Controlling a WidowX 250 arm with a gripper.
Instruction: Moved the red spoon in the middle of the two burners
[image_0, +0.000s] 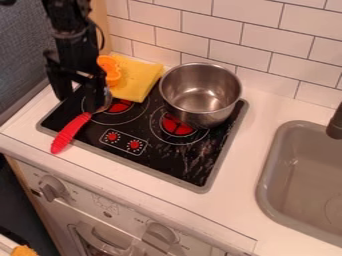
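Near: oven front (100, 203) with knobs, below white surface (237, 202). Left part of stove top (150, 154): red spoon (70, 134), handle across near-left edge, metal bowl by left burner (120, 106). Right: grey sink (266, 172). Farther, left: pincer (79, 101), spread, beside spoon bowl. Metal pot (200, 95) at right burner (175, 126). Far left: yellow cloth (137, 80), orange object (110, 70). Farthest: tiled wall (220, 30).

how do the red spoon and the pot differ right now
The spoon is long and slim, while the pot is round, wide and deep.
The spoon has a bright red handle; the pot's visible surfaces are all silver metal.
The spoon's handle slants out past the stovetop's front edge, whereas the pot stands upright, partly over the right burner.
Both have shiny metal bowls.
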